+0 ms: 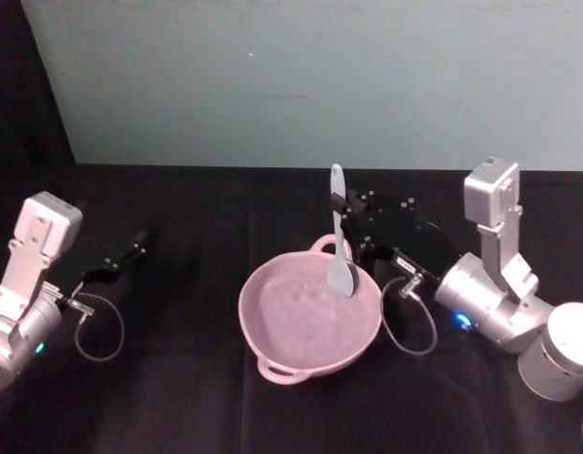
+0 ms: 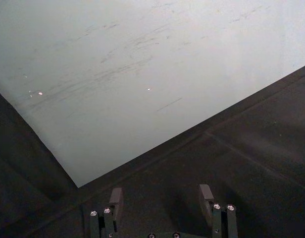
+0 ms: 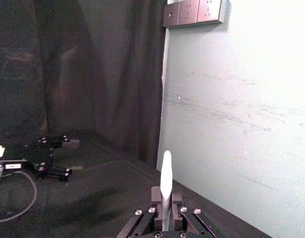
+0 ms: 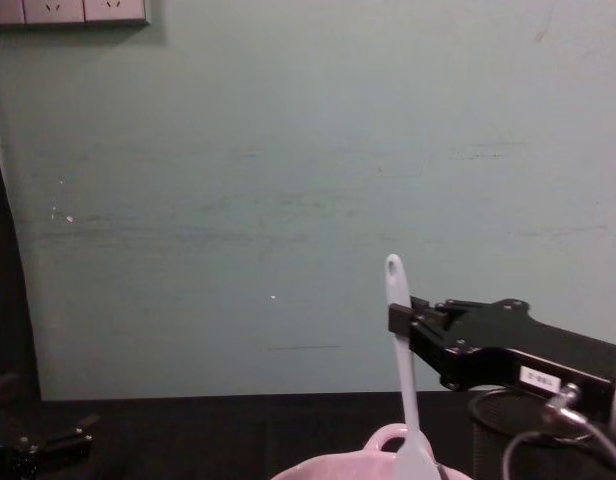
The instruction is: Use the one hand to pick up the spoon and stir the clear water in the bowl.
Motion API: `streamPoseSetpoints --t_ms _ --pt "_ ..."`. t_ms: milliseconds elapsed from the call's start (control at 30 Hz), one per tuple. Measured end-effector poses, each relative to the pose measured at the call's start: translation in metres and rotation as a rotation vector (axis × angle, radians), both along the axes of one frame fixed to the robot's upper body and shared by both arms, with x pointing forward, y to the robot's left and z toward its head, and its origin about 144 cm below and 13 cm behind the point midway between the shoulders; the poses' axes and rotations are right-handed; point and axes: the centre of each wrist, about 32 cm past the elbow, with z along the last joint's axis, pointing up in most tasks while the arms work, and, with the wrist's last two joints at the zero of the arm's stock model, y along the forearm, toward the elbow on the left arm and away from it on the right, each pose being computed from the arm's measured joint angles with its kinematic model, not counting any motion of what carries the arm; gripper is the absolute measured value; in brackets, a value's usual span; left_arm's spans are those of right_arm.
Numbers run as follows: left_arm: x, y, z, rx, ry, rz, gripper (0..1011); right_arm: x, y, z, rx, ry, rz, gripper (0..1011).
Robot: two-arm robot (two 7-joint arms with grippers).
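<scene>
Pink bowl (image 1: 258,342): landmark, open side up | white spoon (image 1: 339,241): near-upright, head dipped inside bowl's far side, placed for stirring | right gripper (image 1: 341,213): just behind bowl, clamped on spoon handle | left gripper (image 1: 121,257): well left of bowl, fingers apart, empty, idle

Bare tabletop (image 1: 178,378) left of bowl (image 1: 244,312); right hand (image 1: 343,213) with spoon (image 1: 340,255) crowds far rim.

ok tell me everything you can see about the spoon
The spoon is long, slim and white, plastic-looking, with an oval hole at the handle end and a flat, widening head. It stands nearly upright, handle up, head down inside the pink bowl. The right gripper is shut on its stem. Whether its head touches the bowl's bottom cannot be told.
</scene>
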Motion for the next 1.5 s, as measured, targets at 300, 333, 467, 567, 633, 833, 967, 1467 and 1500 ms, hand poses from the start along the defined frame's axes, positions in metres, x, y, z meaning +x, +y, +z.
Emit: streamPoseSetpoints --t_ms 300,333,467,567,633,833,967,1467,1500 --pt "0.0 0.0 0.0 0.0 0.0 0.0 1005 -0.027 0.0 -0.001 0.024 0.017 0.029 114" --pt "0.0 0.0 0.0 0.0 0.0 0.0 1005 -0.031 0.004 -0.002 0.035 0.024 0.042 114" --pt "0.0 0.0 0.0 0.0 0.0 0.0 1005 -0.038 0.015 -0.006 0.056 0.039 0.083 114" --pt "0.0 0.0 0.0 0.0 0.0 0.0 1005 -0.039 0.027 -0.008 0.072 0.046 0.119 114" --pt "0.0 0.0 0.0 0.0 0.0 0.0 1005 -0.039 0.031 -0.008 0.076 0.048 0.133 114" --pt "0.0 0.0 0.0 0.0 0.0 0.0 1005 -0.028 0.05 -0.009 0.091 0.042 0.166 114" --pt "0.0 0.0 0.0 0.0 0.0 0.0 1005 -0.014 0.057 -0.01 0.091 0.032 0.16 114" --pt "0.0 0.0 0.0 0.0 0.0 0.0 1005 0.01 0.036 -0.016 0.089 0.024 0.009 114" --pt "0.0 0.0 0.0 0.0 0.0 0.0 1005 0.009 0.032 -0.015 0.087 0.02 -0.004 114"
